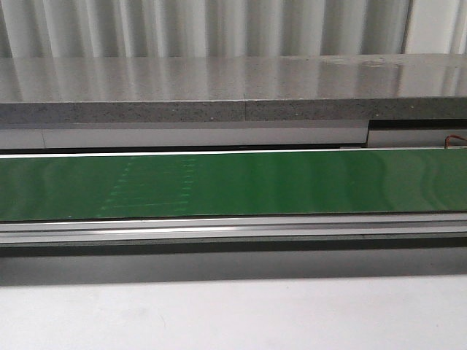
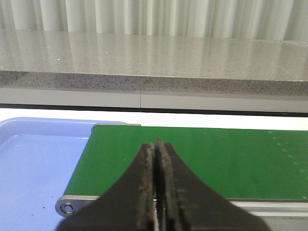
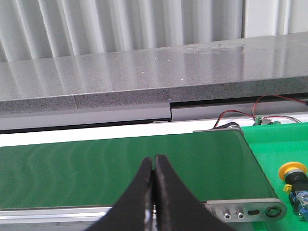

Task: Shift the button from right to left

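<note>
The button point(image 3: 294, 179), with a round yellow head, black collar and bluish rear block, lies on a bright green surface point(image 3: 279, 144) beyond the right end of the green conveyor belt point(image 3: 120, 163). It shows only in the right wrist view. My right gripper point(image 3: 153, 159) is shut and empty over the belt's near edge, well to the side of the button. My left gripper point(image 2: 155, 144) is shut and empty over the belt's left end point(image 2: 192, 159). The front view shows the belt point(image 1: 233, 182) with no button and no gripper.
A light blue tray point(image 2: 38, 163) sits just past the belt's left end. A grey stone ledge point(image 1: 219, 91) runs behind the belt. Red wires and a small board point(image 3: 262, 118) lie behind the belt's right end. A white table surface point(image 1: 233, 313) lies in front.
</note>
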Robot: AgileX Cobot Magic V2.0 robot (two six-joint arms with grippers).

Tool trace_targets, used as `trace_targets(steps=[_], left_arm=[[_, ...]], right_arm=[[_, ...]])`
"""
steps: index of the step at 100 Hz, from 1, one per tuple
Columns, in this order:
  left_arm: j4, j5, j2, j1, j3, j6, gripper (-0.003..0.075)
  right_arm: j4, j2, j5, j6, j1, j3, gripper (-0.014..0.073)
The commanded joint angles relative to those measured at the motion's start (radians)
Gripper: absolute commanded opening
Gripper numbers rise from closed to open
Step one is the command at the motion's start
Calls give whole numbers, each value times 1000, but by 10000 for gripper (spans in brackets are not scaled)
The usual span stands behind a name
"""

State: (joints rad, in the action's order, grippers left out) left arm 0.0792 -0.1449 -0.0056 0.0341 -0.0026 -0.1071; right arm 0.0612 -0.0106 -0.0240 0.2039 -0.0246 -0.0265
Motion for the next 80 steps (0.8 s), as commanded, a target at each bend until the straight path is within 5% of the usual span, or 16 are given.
trace_targets(steps=[1, 80], left_arm=[[-7, 84, -34, 8, 26, -9, -20], [-7, 84, -34, 8, 26, -9, -20]], right_arm=[[0, -15, 88, -2, 1, 16, -68], [35, -15, 138, -2, 1, 20, -68]])
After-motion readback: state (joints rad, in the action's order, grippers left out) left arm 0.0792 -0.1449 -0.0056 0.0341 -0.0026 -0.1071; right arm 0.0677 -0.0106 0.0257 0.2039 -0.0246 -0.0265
